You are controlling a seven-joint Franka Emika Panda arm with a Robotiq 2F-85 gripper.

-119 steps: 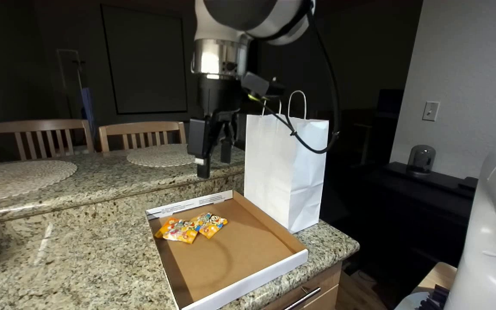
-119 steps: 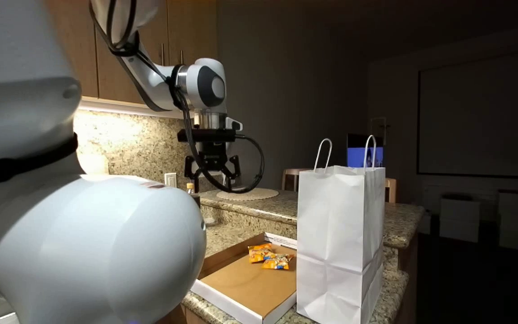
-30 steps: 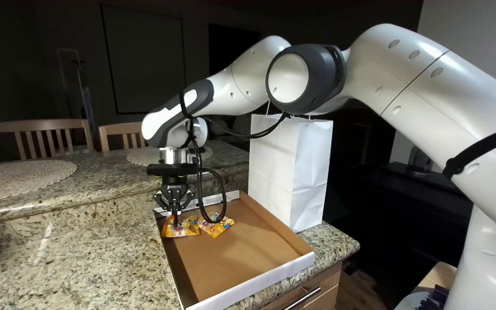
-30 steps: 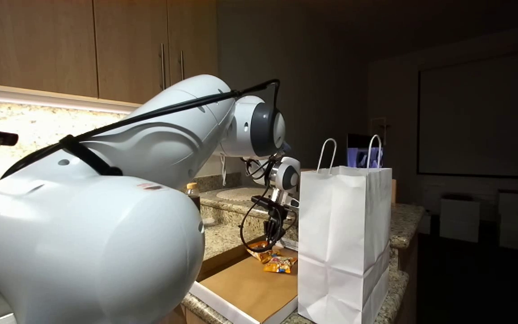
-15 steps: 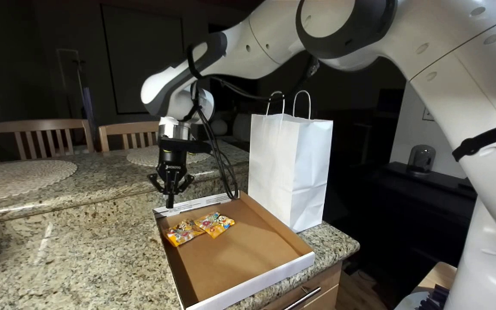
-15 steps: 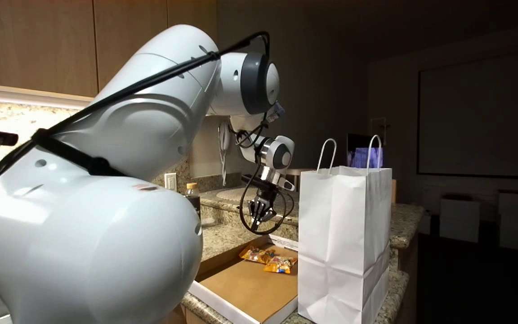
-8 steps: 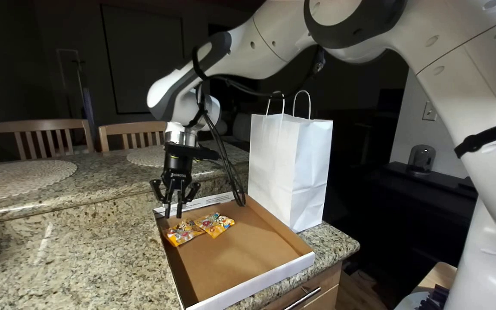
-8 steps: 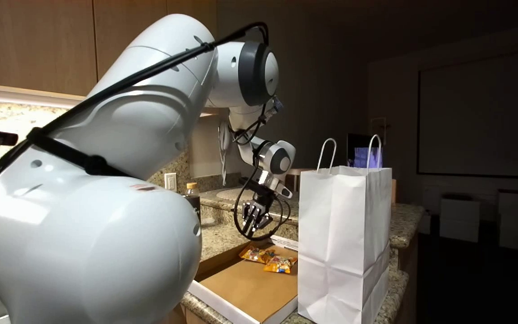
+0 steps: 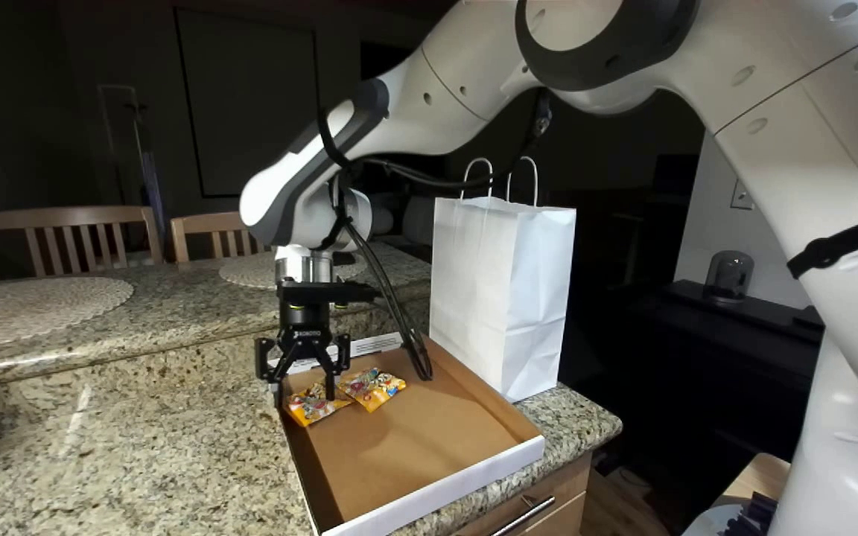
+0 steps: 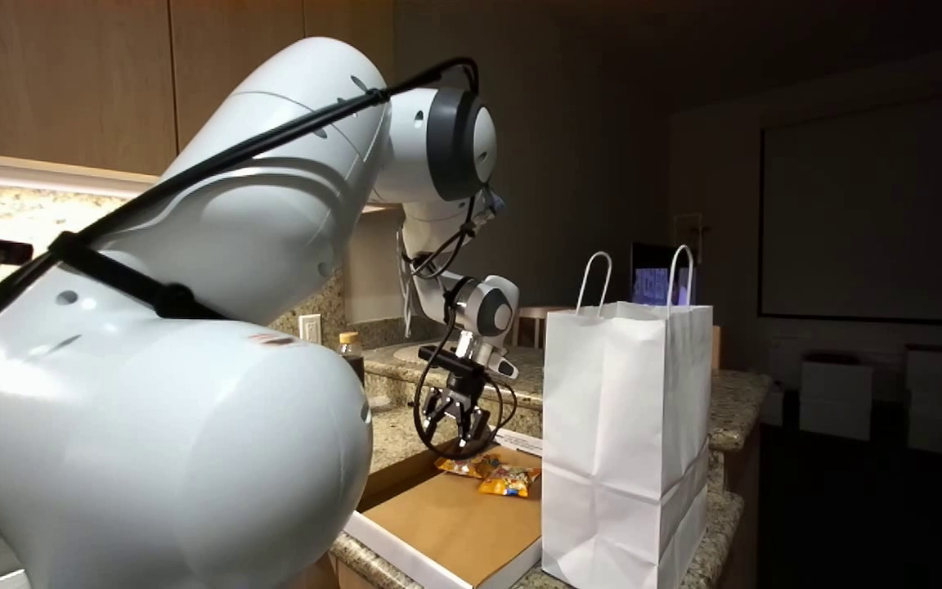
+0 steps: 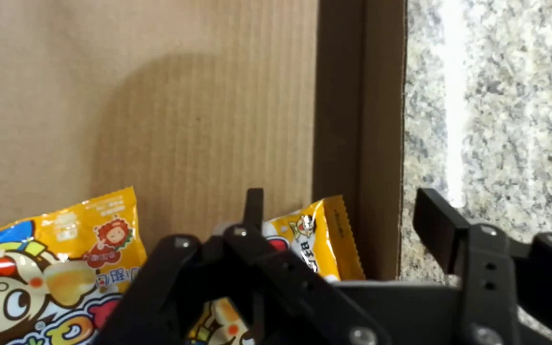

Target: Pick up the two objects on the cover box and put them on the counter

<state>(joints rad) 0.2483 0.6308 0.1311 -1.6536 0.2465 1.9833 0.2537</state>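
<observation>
Two wooden chairs (image 9: 64, 217) at far L in an exterior view, behind an upper ledge (image 9: 176, 299) w/ 2 round placemats (image 9: 27, 313). Below, speckled granite tabletop (image 9: 138, 461). Next, the hand (image 9: 304, 397), pointing down at the L end of the cover box (image 9: 414, 439), fingers apart. 1st orange/yellow pkt (image 9: 313, 409) lies in the box under the hand; can't tell if fingers touch it; in wrist view 1 end of it & the box wall show btw the fingertips. 2nd pkt (image 9: 375, 388) immed. R of it, also in the box; can't tell if the pkts touch. Then tall white paper bag (image 9: 500, 298), upright on the tabletop just beside the box. Far R: glass dome (image 9: 728, 275) & robot arm (image 9: 809, 141).
</observation>
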